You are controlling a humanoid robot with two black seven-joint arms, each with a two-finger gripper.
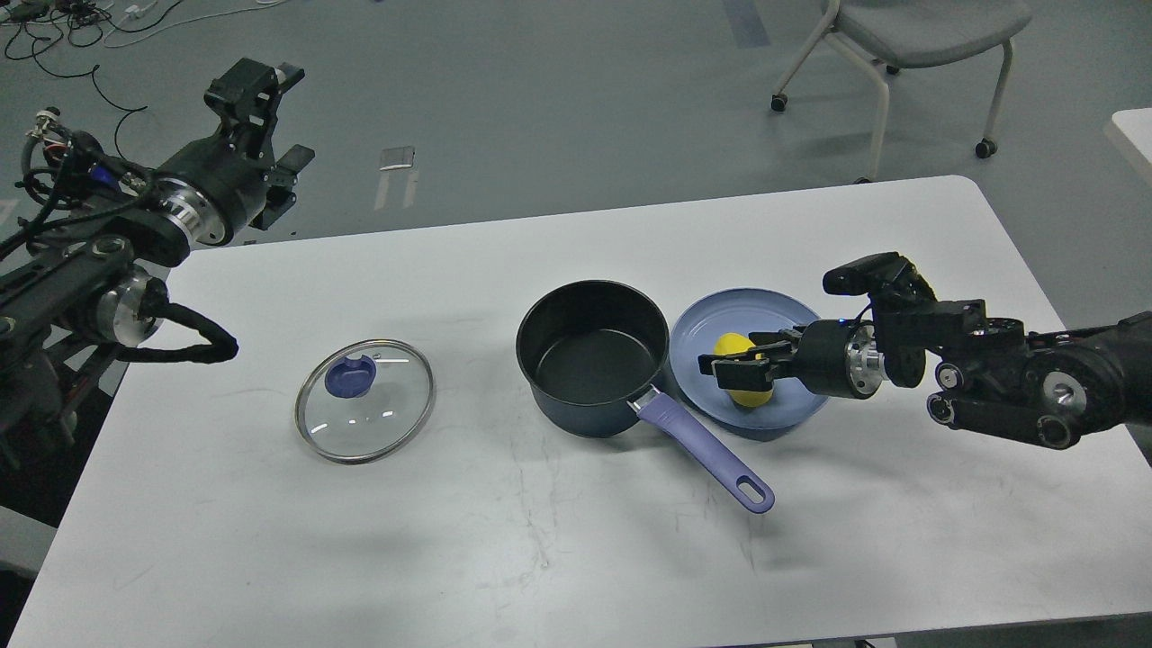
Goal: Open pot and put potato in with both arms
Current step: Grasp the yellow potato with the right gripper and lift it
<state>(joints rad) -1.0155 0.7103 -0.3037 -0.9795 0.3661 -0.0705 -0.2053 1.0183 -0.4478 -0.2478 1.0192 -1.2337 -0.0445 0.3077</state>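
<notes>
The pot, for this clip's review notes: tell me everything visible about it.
The pot is a small dark navy saucepan with a black, seemingly non-stick inside. It stands upright, uncovered and empty near the middle of the white table. Its long periwinkle handle, with a hole at the end, points toward the camera and rightward. The light-blue plate sits close on its right; contact cannot be told. The glass lid lies apart on its left. No gripper touches it.

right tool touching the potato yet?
Touching. Head view: right tool has fingers on both sides of the potato on the plate, no visible gap.
</notes>
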